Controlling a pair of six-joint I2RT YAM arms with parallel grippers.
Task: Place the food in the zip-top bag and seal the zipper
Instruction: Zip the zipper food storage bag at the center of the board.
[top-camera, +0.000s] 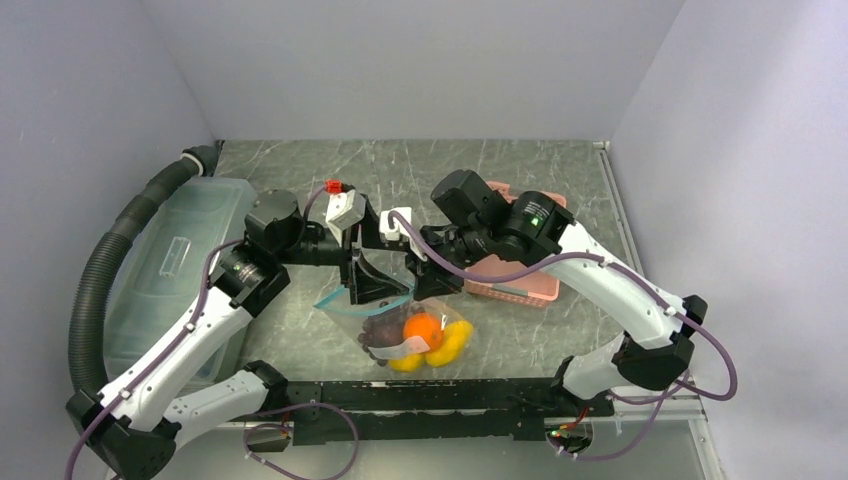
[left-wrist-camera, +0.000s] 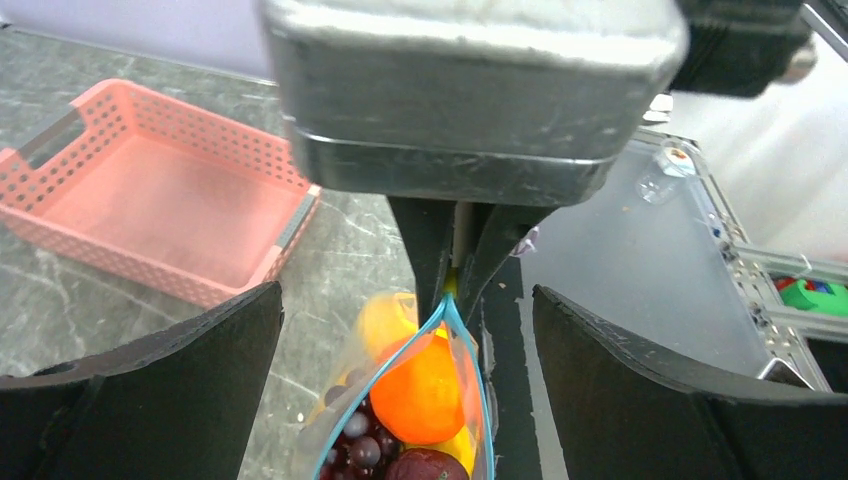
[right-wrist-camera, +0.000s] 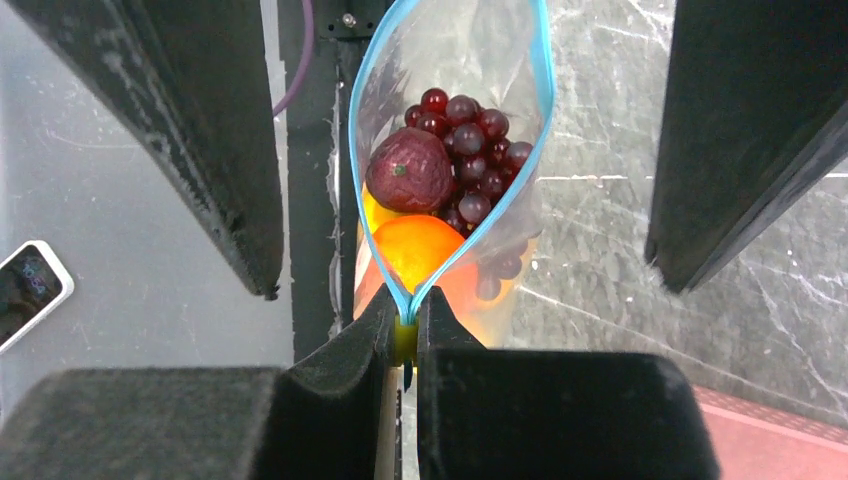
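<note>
The clear zip-top bag (top-camera: 395, 312) hangs upright between both grippers, mouth spread. Inside are the orange ball (top-camera: 423, 330), yellow pieces (top-camera: 450, 343) and the purple grape bunch (right-wrist-camera: 475, 140), plus a dark red round fruit (right-wrist-camera: 408, 170). The teal zipper (right-wrist-camera: 543, 110) forms an open V. My right gripper (right-wrist-camera: 405, 318) is shut on the yellow slider at the V's closed end; its pinched fingers (left-wrist-camera: 435, 250) also show in the left wrist view. My left gripper (left-wrist-camera: 407, 330) is open, a finger on each side of the bag's mouth, touching nothing.
The pink perforated basket (top-camera: 520, 285) stands empty behind the right gripper. A translucent lidded bin (top-camera: 175, 270) and a corrugated hose (top-camera: 95, 290) fill the left side. A black bar (top-camera: 440, 395) runs along the near edge.
</note>
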